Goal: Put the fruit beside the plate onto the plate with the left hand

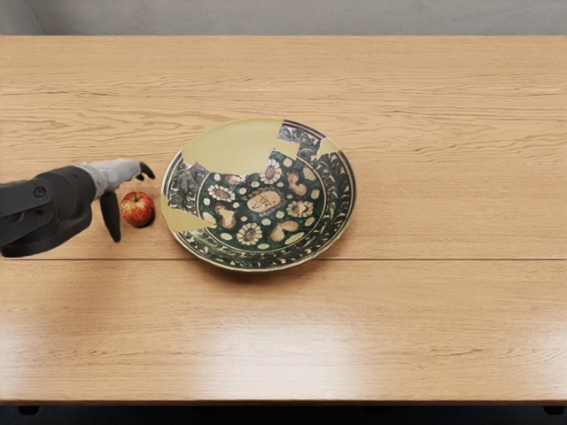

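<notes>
Apple (137, 209): a small red fruit with yellowish streaks, resting on the desk (399, 310) just beside the left rim of the plate (235, 146), not on it
Apple's axis: from the head view it looks nearly round, so no long axis stands out; which way its stem end points cannot be told at this size
Apple to hand: it lies just right of and a little below the left hand (113, 180), between the hand and the plate; one dark-tipped digit hangs down close along the apple's left side, and whether it touches the skin cannot be told
Left hand: released, fingers (142, 168) spread and grasping nothing; they reach rightward above the apple toward the plate's rim
Left arm (44, 208): a dark forearm comes in from the left edge, at about the apple's height
Plate: a wide round dish in the middle of the desk, dark floral pattern with plain yellow patches
</notes>
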